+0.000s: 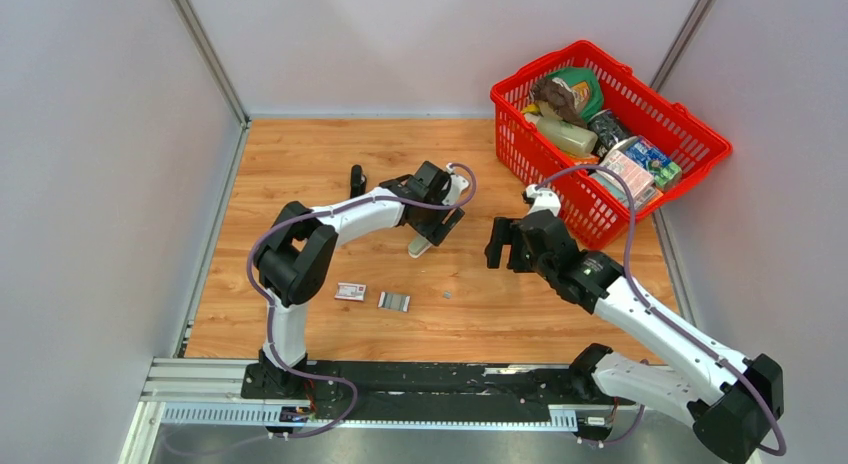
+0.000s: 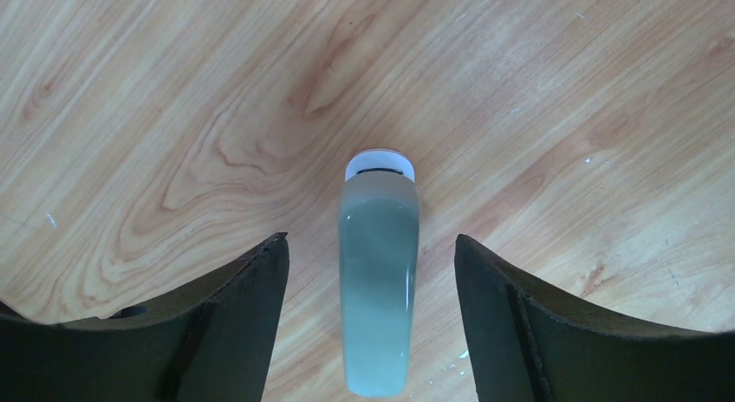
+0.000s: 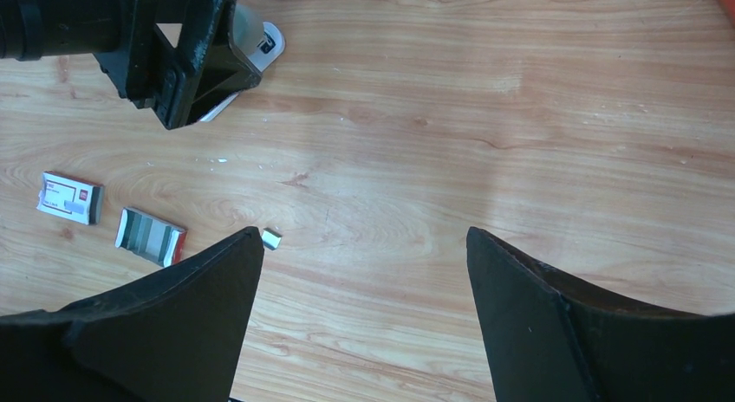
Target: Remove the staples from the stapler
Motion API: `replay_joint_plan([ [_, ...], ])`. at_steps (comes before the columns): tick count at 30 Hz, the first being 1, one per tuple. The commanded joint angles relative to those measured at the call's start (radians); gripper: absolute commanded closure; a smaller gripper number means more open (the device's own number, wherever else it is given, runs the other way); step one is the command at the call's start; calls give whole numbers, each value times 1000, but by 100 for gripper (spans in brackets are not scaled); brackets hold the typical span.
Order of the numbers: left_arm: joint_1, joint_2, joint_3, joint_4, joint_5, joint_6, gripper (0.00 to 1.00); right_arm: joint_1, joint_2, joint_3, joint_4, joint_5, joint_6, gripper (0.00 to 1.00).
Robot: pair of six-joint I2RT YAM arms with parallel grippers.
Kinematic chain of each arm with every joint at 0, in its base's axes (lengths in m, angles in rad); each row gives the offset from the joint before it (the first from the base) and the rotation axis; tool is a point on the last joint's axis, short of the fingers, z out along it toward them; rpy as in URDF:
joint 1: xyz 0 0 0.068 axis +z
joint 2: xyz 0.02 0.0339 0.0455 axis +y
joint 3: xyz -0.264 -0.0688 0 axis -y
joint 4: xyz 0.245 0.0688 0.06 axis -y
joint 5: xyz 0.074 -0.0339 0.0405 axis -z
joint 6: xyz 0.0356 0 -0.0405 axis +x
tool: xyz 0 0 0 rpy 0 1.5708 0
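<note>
Nearest me: the black rail (image 1: 450, 376) at the table's (image 1: 300, 154) near edge, both arms bolted on it.

Far left, I see the left arm (image 1: 340, 216) folded up and reaching right. A small red-and-white box (image 1: 350, 291) lies flat in front of it. Behind the forearm stands a slim black shape. It is upright, apart from both grippers, and too small for me to read any detail.

Just right of the box sits a small tray (image 3: 176, 243) with ribbed silvery staples (image 3: 146, 233) in it.

Next, the left gripper (image 2: 371, 239) hangs over a pale grey oblong stapler (image 2: 379, 307) with a white end. The jaws are wide, one finger on each side, and bare wood shows in both gaps. It holds nothing.

A loose bit (image 3: 271, 238) of staples lies alone on the wood, right of the tray and near the right gripper's left finger (image 3: 173, 324) in the wrist view.

The right gripper (image 3: 364, 233) is spread wide above bare table, with nothing between the fingers.

Far right, against the wall: a red basket (image 1: 525, 149) full of groceries, with the right arm (image 1: 640, 309) in front of it.
</note>
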Motion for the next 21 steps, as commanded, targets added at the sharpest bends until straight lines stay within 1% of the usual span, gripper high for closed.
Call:
replay_joint_plan([
  [1, 8, 4, 35, 27, 22, 40, 23, -1, 12, -11, 52, -5, 0, 10],
  [9, 8, 30, 70, 23, 40, 50, 30, -1, 39, -11, 67, -11, -1, 10],
  [13, 8, 33, 84, 17, 51, 51, 35, -1, 51, -11, 76, -16, -1, 10],
  [16, 8, 33, 87, 12, 62, 53, 45, -1, 54, -11, 81, -19, -1, 11],
  [18, 8, 30, 87, 9, 60, 50, 49, -1, 52, -12, 81, -19, 0, 11],
  [19, 8, 27, 87, 7, 57, 48, 49, -1, 51, -14, 78, -19, 2, 12],
  [21, 8, 21, 81, 6, 56, 50, 57, -1, 46, -16, 78, -22, 3, 12],
])
